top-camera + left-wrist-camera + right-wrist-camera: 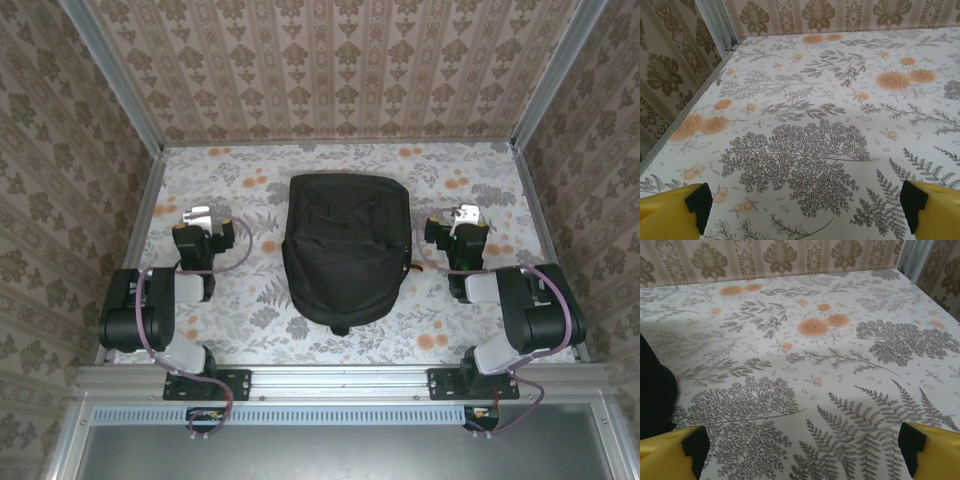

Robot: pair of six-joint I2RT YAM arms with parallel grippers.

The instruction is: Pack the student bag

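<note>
From here I count one student bag (345, 248) — and two grippers, the left gripper (197, 214) and the right gripper (466, 213).

Under and ahead of the left gripper (806, 207) the table (805, 100) is covered in a white print of grey ferns and orange flowers. Beyond it rises the back wall (855, 15), papered in beige damask. A side wall (665, 75) with the same paper stands to its left, and a metal post (717, 25) marks the corner. Ahead and right of the right gripper (804, 444) stands a second post (912, 257). The light is soft and even.
</note>
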